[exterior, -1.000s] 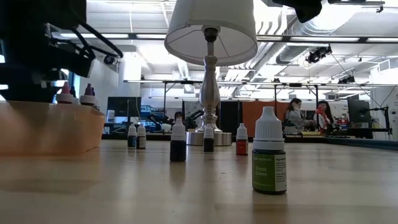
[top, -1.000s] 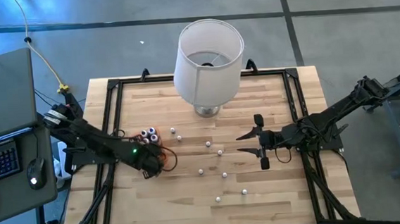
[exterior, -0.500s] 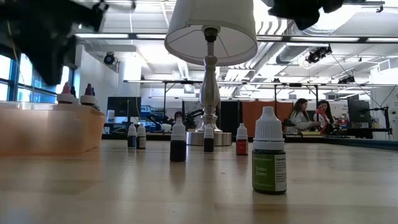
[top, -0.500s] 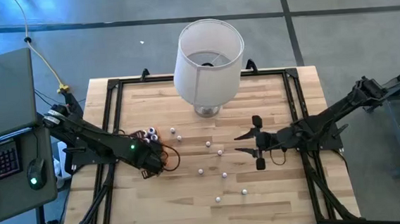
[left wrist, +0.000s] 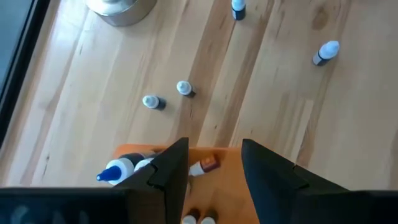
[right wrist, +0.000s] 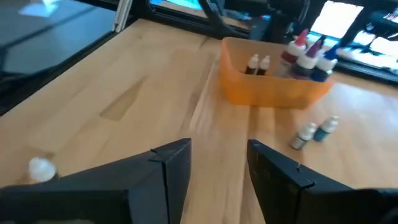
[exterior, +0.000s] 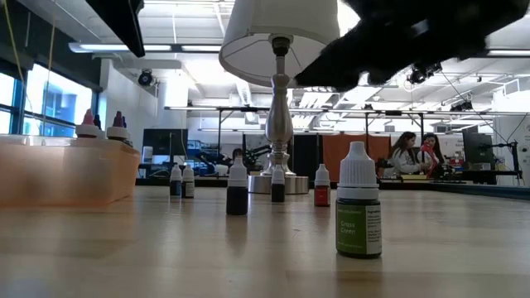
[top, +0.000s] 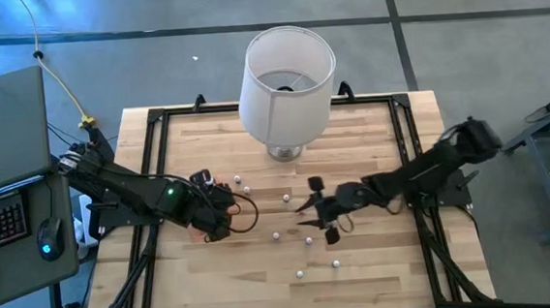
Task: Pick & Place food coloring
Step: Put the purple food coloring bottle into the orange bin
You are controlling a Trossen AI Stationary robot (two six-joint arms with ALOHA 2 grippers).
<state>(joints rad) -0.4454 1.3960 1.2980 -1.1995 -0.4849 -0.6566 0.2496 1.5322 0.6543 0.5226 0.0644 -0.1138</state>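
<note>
Food coloring bottles [top: 304,209] between parted left fingers.

Bright, even ceiling light; the right wrist view is blurred.

Tray [right wrist: 273,93] under the left gripper [left wrist: 214,155]: orange. Bottles in it [right wrist: 309,55]: red, purple, blue tops; 2 small ones white-capped. Bottles [top: 303,209] near the right gripper [top: 316,216]: white caps, dark bodies. Nearest bottle [exterior: 358,201]: white cap, green label. Lampshade [top: 286,73] white, base silver. Table [top: 216,148] light wood, black frame.
</note>
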